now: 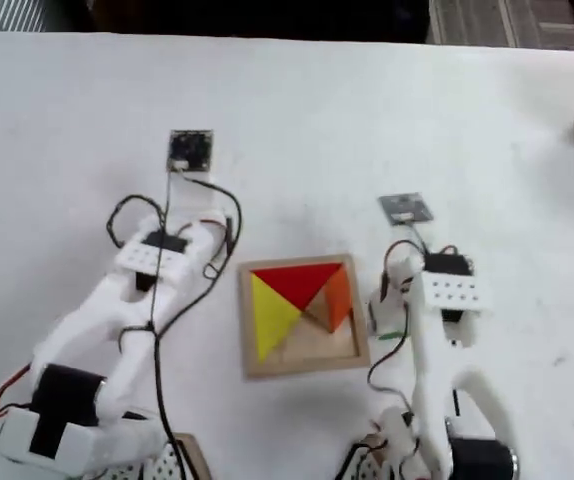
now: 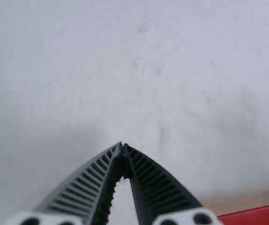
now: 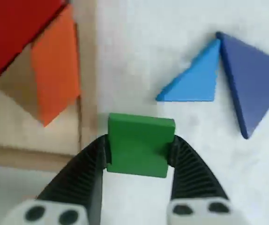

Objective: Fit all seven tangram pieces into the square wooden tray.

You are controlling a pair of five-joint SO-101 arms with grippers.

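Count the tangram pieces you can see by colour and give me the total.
red piece: 1
yellow piece: 1
orange piece: 1
green piece: 1
light blue piece: 1
dark blue piece: 1
total: 6

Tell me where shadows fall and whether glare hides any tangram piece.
High view: soft shadows on the table, no glare on the tray. Right wrist view: the green square in the right gripper is evenly lit. Left wrist view: the table looks dimmer near the left gripper.
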